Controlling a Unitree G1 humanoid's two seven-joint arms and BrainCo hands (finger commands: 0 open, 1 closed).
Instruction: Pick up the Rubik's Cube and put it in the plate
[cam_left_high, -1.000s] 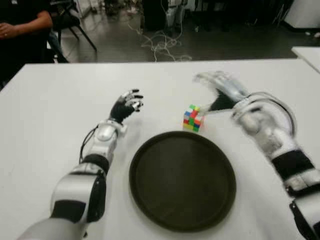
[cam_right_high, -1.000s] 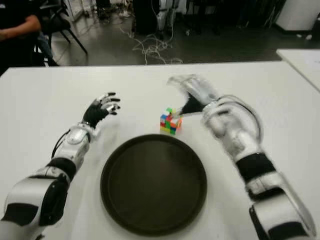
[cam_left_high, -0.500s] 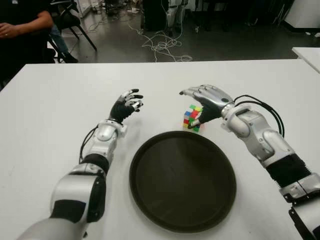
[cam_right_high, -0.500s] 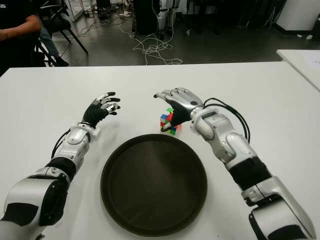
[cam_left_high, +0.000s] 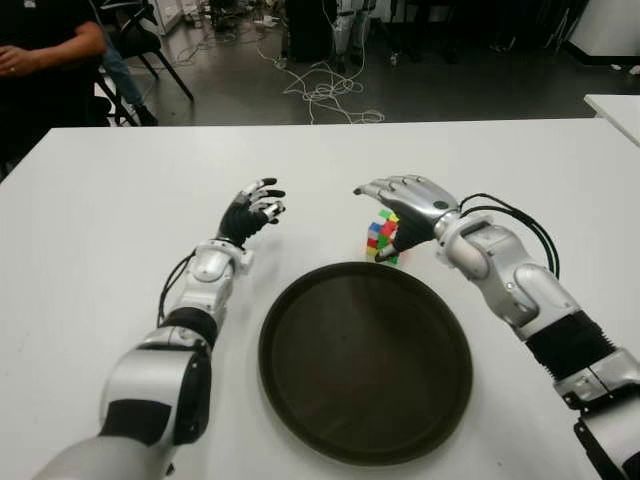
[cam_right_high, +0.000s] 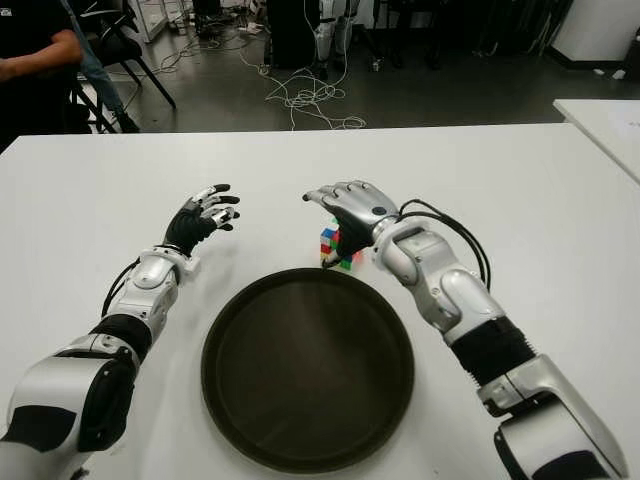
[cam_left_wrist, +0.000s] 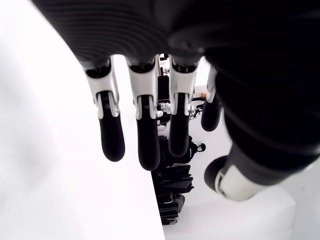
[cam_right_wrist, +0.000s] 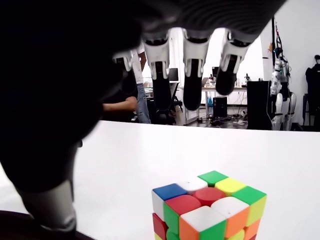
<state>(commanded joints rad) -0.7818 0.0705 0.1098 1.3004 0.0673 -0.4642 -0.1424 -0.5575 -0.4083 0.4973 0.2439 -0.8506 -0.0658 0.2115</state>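
Right hand (cam_left_high: 405, 205) has slid a little further left since half a second ago, palm now over the Rubik's Cube (cam_left_high: 381, 237), covering more of its right side. Fingers (cam_right_wrist: 192, 80) spread and extended above the cube, thumb low at its near side; nothing gripped. Cube sits on the white desk (cam_left_high: 120, 200), just beyond the far rim of the dark round plate (cam_left_high: 300, 385), not in it. Left hand (cam_left_high: 252, 209) unchanged, raised left of the cube, well apart from it, fingers loosely spread, holding nothing. Person seated at far left, beyond the desk corner.
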